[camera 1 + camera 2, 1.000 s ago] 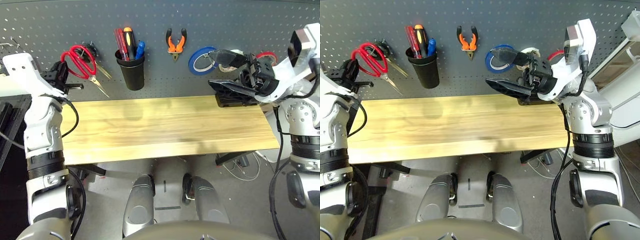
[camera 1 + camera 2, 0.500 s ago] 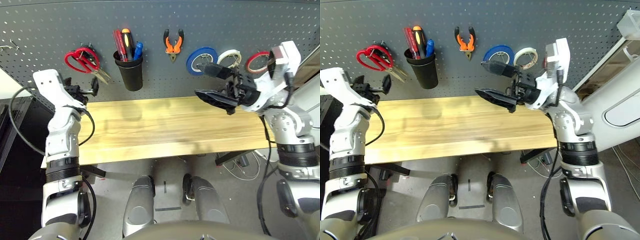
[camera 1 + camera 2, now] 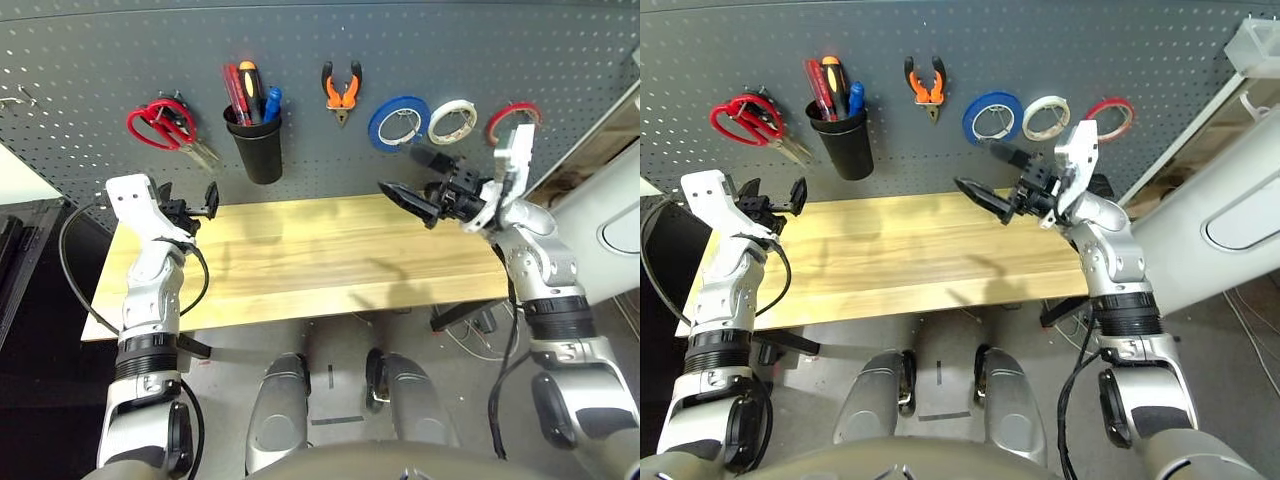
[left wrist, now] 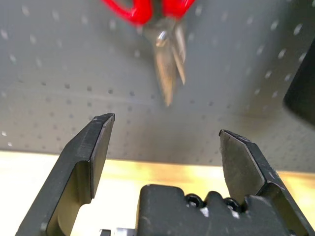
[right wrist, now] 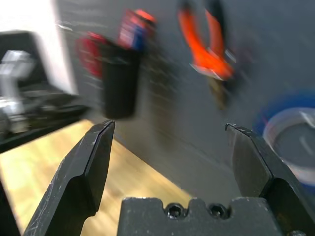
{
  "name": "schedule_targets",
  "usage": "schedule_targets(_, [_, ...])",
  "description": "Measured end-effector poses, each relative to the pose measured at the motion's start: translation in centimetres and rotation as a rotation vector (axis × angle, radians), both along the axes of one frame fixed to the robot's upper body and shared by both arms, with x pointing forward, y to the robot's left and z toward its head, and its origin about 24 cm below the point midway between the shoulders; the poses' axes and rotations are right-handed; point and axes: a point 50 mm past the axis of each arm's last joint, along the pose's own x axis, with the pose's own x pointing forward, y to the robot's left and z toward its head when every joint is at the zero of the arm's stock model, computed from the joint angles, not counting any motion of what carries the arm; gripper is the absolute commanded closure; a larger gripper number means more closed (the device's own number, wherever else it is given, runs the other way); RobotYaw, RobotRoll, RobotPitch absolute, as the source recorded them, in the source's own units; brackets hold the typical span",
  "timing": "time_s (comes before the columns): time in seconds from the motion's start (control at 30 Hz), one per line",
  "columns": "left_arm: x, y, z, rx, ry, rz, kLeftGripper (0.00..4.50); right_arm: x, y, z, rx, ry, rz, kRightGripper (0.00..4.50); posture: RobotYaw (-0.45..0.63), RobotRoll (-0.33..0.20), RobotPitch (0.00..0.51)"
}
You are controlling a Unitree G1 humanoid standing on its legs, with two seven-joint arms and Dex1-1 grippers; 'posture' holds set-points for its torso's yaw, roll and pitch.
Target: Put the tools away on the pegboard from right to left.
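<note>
Now six things hang on pegboard (image 3: 420,40); left gripper (image 3: 190,199) and right gripper (image 3: 412,178) spread, holding nothing; no readable writing.

Both arms are raised; the left gripper (image 3: 187,199) and right gripper (image 3: 408,178) hang empty, fingers spread wide.
</note>
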Motion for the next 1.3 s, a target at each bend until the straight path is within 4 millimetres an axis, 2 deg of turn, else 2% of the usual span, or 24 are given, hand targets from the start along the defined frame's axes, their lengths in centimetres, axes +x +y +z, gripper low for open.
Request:
schedule_targets(0.17, [-0.4,-0.4,-0.5,-0.006,-0.048,-0.008,0.02,0.7,-0.9,-1.8,0.023,0.063,-0.172,0.0,-0.01,0.0,0.11])
schedule_targets(0.37, [-1.0,0.3,-1.1,0.01,-0.089,0.038,0.02,1.3,-2.8,-4.1,-0.006,0.069,-0.443,0.0,-0.01,0.0,0.111])
schedule_targets(0.53, [-1.5,0.7,-1.5,0.002,-0.102,0.073,0.02,1.2,-4.6,-5.7,-0.004,0.08,-0.584,0.0,-0.02,0.0,0.11])
schedule_targets(0.83, [-2.4,1.5,-1.6,0.004,-0.147,0.109,0.02,0.7,-5.9,-7.1,-0.015,0.076,-0.68,0.0,-0.02,0.0,0.104])
schedule_targets(0.97, [-3.3,2.6,-2.8,-0.003,-0.107,0.167,0.02,0.7,-6.5,-7.3,0.008,0.079,-0.718,0.0,-0.02,0.0,0.101])
schedule_targets(1.13, [-3.4,2.6,-3.3,-0.009,-0.097,0.17,0.02,1.0,-6.6,-6.9,0.02,0.06,-0.731,0.0,-0.03,0.0,0.1])
schedule_targets(1.3, [-3.4,2.4,-3.3,-0.011,-0.103,0.167,0.02,0.5,-6.8,-7.5,0.009,0.071,-0.739,0.0,-0.04,0.0,0.118])
